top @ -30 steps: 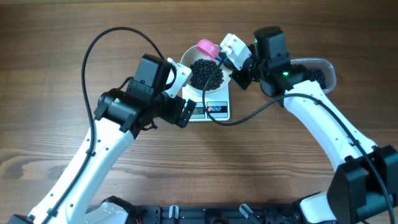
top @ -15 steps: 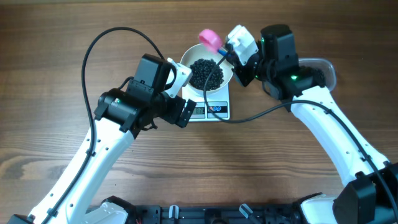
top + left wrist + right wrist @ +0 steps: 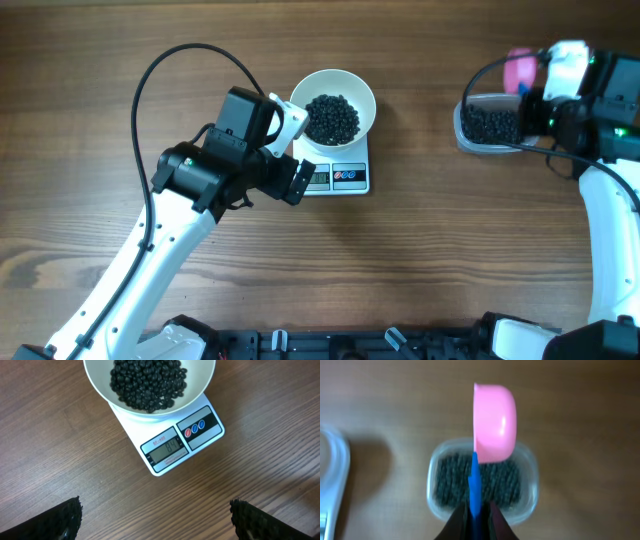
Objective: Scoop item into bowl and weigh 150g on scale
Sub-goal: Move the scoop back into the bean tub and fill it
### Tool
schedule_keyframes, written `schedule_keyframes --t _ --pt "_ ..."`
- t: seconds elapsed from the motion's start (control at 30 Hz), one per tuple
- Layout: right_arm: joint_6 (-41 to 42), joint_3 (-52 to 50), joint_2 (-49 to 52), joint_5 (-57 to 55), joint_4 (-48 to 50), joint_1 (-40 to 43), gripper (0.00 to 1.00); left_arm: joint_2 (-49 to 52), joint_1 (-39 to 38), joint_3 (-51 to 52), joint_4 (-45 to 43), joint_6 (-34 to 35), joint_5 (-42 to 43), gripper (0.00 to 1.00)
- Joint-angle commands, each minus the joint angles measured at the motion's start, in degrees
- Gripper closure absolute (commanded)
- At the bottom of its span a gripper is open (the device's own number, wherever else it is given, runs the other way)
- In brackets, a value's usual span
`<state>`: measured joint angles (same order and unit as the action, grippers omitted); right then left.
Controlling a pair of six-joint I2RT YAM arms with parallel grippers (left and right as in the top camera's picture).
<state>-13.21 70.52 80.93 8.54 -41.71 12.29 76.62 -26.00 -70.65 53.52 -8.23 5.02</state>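
I've got the right pincer point(image 3: 472, 517) clamped on the pink scoop point(image 3: 493, 422), cup hanging over the tub point(image 3: 532, 485) of beans point(image 3: 450, 480), at its back edge I think, it's blurry. My left pincer point(image 3: 157, 520) is wide apart, just beside the bowl point(image 3: 366, 98) on the scale point(image 3: 340, 178).

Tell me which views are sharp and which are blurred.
Overhead: evenly lit and sharp, only the pink scoop at the right edge slightly smeared. Left wrist: crisp on the scale and the beads. Right wrist: soft all over, and the contents of the tub merge into a grey mass.
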Motion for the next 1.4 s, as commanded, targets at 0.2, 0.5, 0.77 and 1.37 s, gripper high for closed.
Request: schedule_keyframes --t 0.2,0.5,0.77,1.37 --pt "-6.32 0.07 6.91 -12.52 -3.96 -0.26 0.96 0.11 -0.15 0.48 -0.13 0.59 0.87 0.0" --pt "-7.74 0.04 12.46 -11.39 -4.0 -0.26 0.96 0.11 -0.15 0.48 -0.13 0.59 0.87 0.0" --pt "-7.61 0.0 14.12 1.64 -4.17 -0.26 0.96 0.11 -0.15 0.48 -0.13 0.57 0.9 0.0" --pt "-10.88 0.0 14.12 17.53 -8.5 4.22 0.96 0.11 -0.15 0.48 -0.13 0.59 0.87 0.0"
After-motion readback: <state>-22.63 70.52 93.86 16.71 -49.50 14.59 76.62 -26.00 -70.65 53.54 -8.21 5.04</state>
